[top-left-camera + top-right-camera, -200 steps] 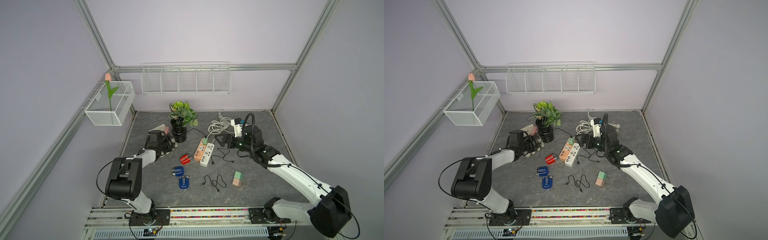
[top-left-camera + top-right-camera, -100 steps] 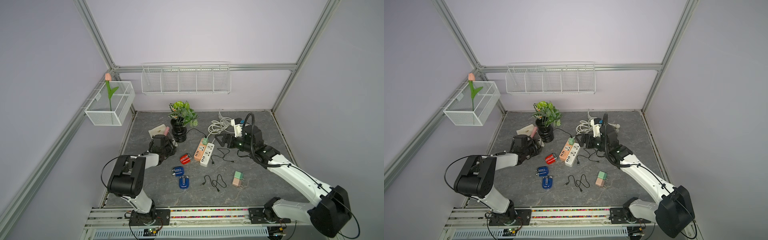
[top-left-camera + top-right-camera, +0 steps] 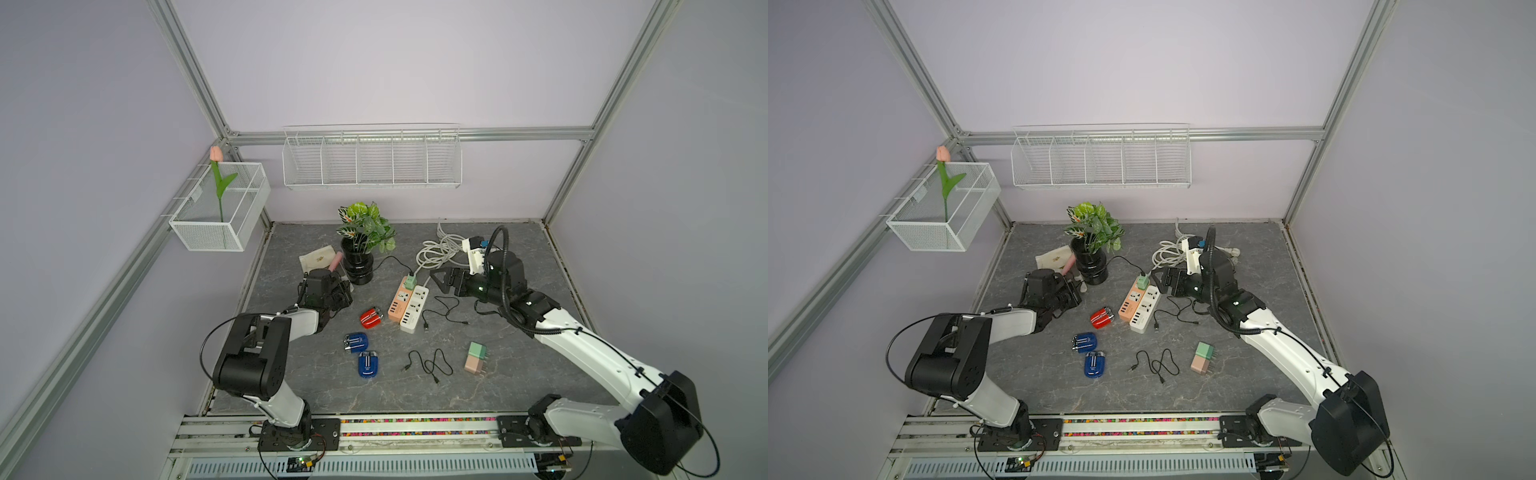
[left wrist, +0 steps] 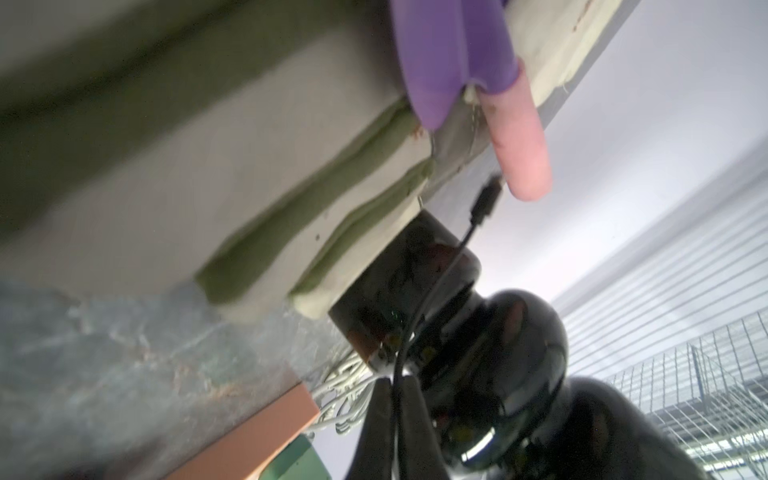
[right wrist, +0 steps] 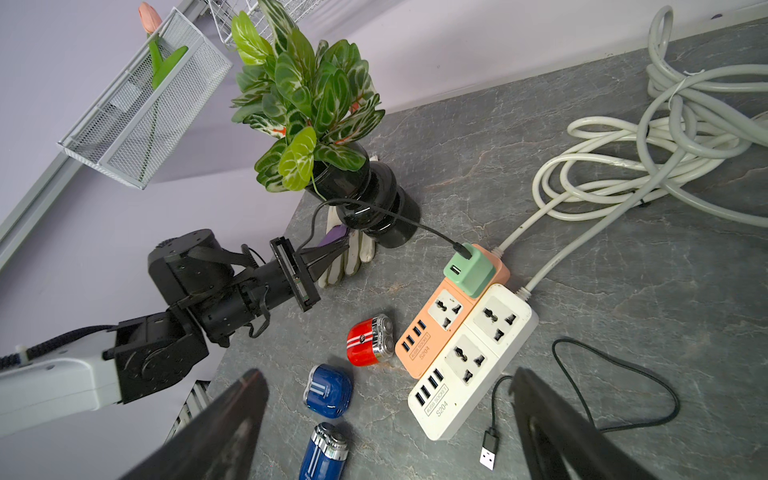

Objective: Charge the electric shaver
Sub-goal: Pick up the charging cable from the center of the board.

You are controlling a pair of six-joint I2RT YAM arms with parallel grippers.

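The left arm reaches low across the grey tabletop [image 3: 519, 374] with its forearm nearly level. The left gripper [image 5: 337, 250] is pushed in at the foot of the black vase [image 3: 357, 268], just beside a cloth glove [image 5: 353, 257]. Its jaws are closed. In the left wrist view the fingers [image 4: 376, 424] pinch the black charging cable [image 5: 374, 210] between them. The cable's small plug [image 4: 485, 203] sticks out beyond them, near the pink end of a purple tool. The cable's other end sits in the green adapter [image 5: 469, 270], which is plugged into the orange power strip [image 3: 398, 301].

The right arm stretches forward from its base with the wrist tipped down. The right gripper [image 3: 440, 281] hovers just beside the far end of the white power strip [image 3: 413, 309], its jaws spread wide with nothing between them.

The red electric shaver [image 3: 371, 318] lies on its side on the tabletop, just beside the near end of the orange power strip and between that strip and the left arm. Its body is glossy red with white stripes, and its two round silver heads face the strip. It lies apart from both grippers. A blue shaver [image 3: 356, 342] and a second blue shaver [image 3: 368, 365] lie nearer the front rail.
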